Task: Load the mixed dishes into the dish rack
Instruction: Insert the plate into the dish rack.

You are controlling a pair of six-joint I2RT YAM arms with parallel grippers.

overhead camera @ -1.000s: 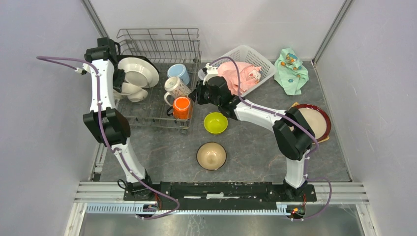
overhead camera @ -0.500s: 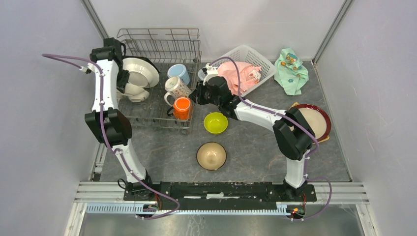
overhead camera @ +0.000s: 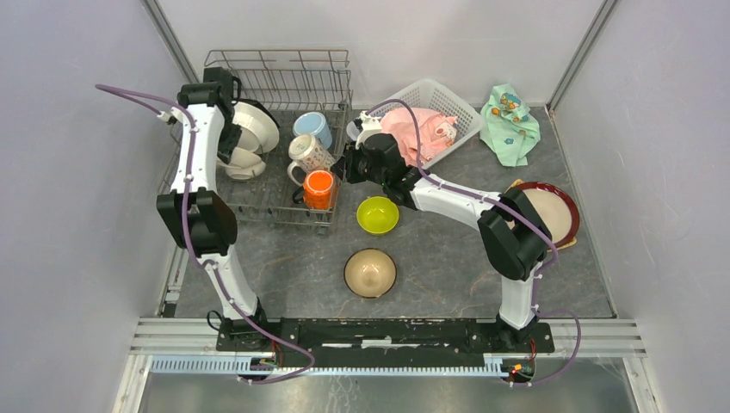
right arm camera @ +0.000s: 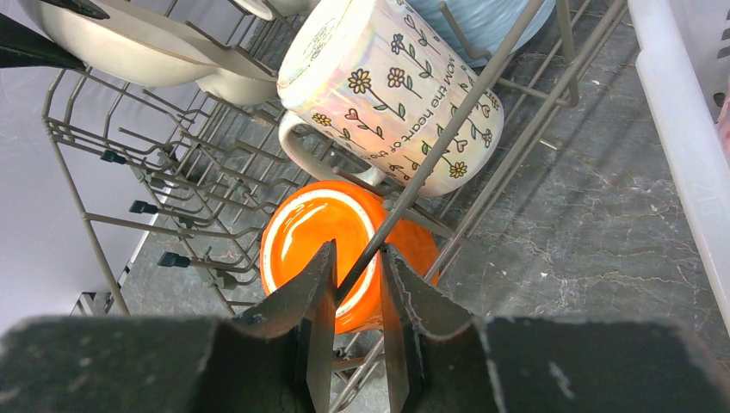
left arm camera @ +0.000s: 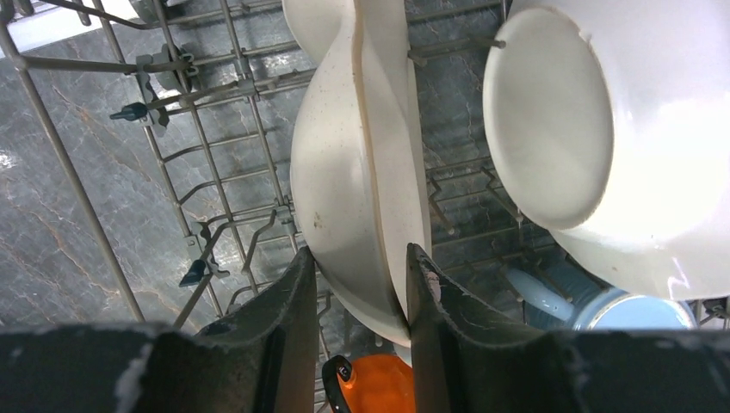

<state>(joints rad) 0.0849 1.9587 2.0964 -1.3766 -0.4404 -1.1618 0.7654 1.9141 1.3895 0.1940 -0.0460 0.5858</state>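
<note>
Two tools: left tool (left arm camera: 355, 284) pinches the cream divided plate (left arm camera: 361, 172) on edge in the dish rack (overhead camera: 275, 86), top cut off, long axis vertical; right tool (right arm camera: 355, 284) is open and empty at a rack wire over the orange mug (right arm camera: 331, 237), base facing camera.

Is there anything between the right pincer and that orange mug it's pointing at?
Yes. A grey wire of the dish rack runs slantwise between the right pincer's fingers, with the orange mug just behind it inside the rack. The flowered mug lies right above the orange one.
</note>
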